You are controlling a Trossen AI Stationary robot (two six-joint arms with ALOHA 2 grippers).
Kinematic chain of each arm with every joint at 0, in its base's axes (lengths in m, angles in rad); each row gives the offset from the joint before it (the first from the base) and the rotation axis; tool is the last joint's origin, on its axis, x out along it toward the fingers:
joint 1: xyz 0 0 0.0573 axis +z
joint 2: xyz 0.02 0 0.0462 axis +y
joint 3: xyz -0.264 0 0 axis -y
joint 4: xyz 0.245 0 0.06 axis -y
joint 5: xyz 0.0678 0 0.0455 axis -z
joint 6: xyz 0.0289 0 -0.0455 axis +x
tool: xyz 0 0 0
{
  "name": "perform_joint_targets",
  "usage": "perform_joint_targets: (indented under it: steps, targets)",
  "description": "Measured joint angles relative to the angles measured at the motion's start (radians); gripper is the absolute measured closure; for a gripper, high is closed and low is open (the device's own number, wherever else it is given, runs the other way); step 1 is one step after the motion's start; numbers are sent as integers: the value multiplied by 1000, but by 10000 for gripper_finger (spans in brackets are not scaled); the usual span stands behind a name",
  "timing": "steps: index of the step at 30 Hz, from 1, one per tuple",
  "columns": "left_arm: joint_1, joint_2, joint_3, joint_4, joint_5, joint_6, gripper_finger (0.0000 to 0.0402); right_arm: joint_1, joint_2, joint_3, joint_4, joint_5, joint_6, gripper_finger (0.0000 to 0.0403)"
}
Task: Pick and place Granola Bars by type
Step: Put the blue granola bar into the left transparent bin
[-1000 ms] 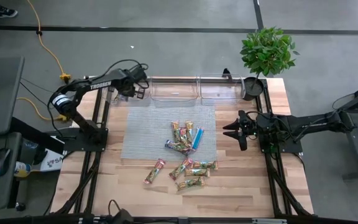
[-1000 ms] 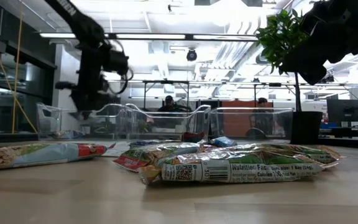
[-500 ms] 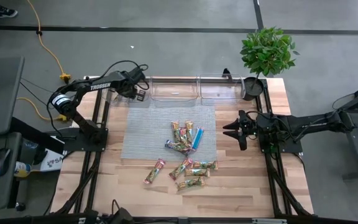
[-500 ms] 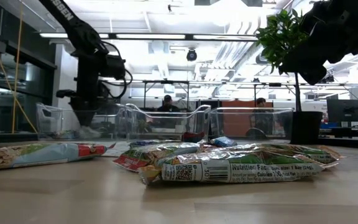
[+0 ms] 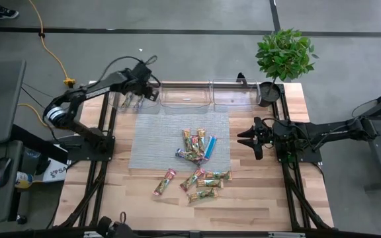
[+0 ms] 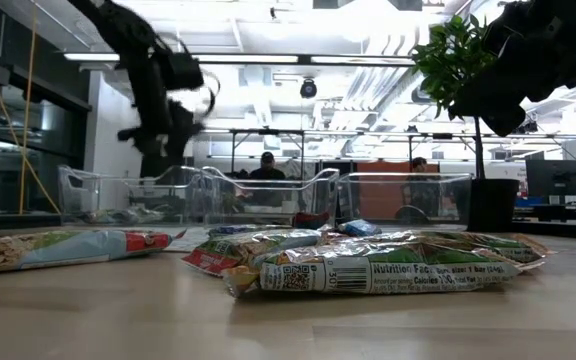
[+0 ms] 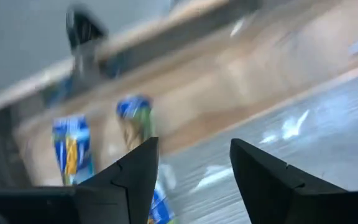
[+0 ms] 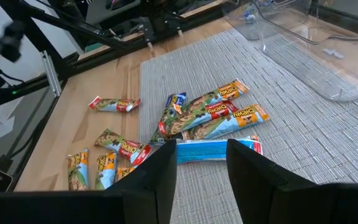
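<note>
Several granola bars (image 5: 197,162) lie clustered on the grey mat (image 5: 157,142) and bench. Left end effector (image 5: 137,99) over the leftmost clear bin (image 5: 126,102), fingers apart, empty. Right end effector (image 5: 247,139) beside the mat, fingers apart, empty.

Bright blue bar (image 5: 209,147), grey woven mat (image 5: 157,135)
</note>
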Motion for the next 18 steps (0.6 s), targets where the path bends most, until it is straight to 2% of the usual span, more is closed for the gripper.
perform_joint_targets:
  steps: [2, 5, 7, 9, 12, 18]
  targets:
    - [1, -53, 28, 22, 77, 26, 205, 0, 0, 0, 0, 0, 0, 279]
    - [-16, -129, 56, 48, 281, 137, 204, 0, 0, 0, 0, 0, 0, 279]
    - [-59, -167, 62, 48, 393, 223, 204, 0, 0, 0, 0, 2, -4, 279]
    - [-120, -199, 63, 43, 461, 307, 204, 0, 0, 0, 0, 3, -5, 279]
    - [-255, -213, 64, 39, 467, 429, 204, 0, 0, 0, -1, 9, -9, 279]
    - [-558, -169, 64, 36, 363, 674, 204, 0, 0, 0, -2, 13, -10, 279]
